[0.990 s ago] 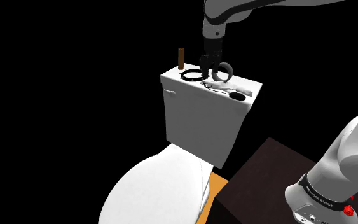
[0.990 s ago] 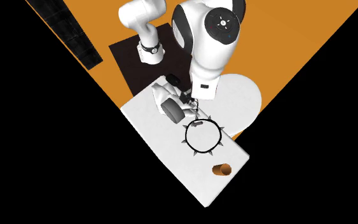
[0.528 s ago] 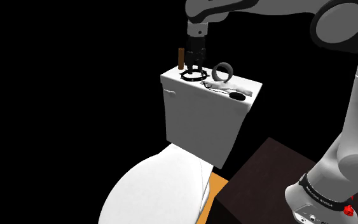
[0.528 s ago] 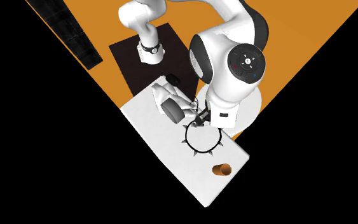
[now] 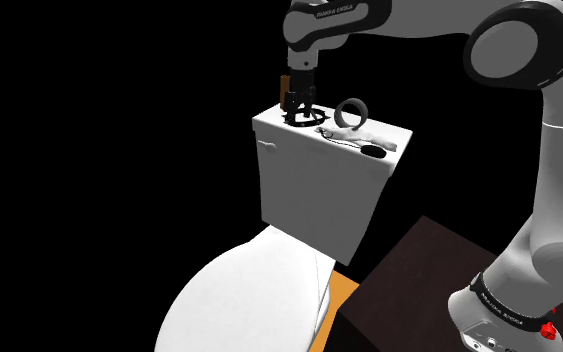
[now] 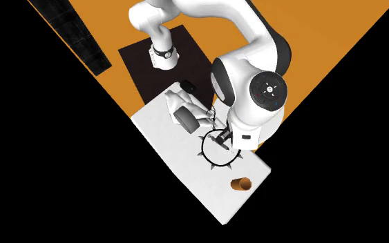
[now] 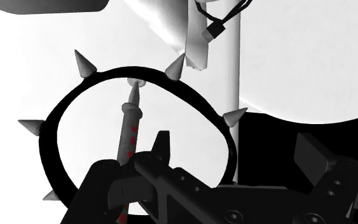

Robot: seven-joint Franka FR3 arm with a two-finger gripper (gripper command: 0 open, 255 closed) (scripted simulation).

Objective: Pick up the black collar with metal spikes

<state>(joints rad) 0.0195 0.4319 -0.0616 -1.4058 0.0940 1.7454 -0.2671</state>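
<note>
The tool (image 5: 300,108) hangs wide open and empty just above the toilet tank lid (image 6: 164,130). The spiked black collar (image 7: 49,149) lies flat on that lid, one stretch of its band between the fingers. Judging from this, lower fully, centre between spikes, then close squarely.

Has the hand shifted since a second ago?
Yes. The hand moved toward the shoulder view's left, from the grey ring to above the spiked collar.

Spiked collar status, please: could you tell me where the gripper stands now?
Gripper open, low over the tank lid, straddling the band. Spiked black collar flat on lid, ungripped. Slim grey rod inside the ring, by one finger.
</note>
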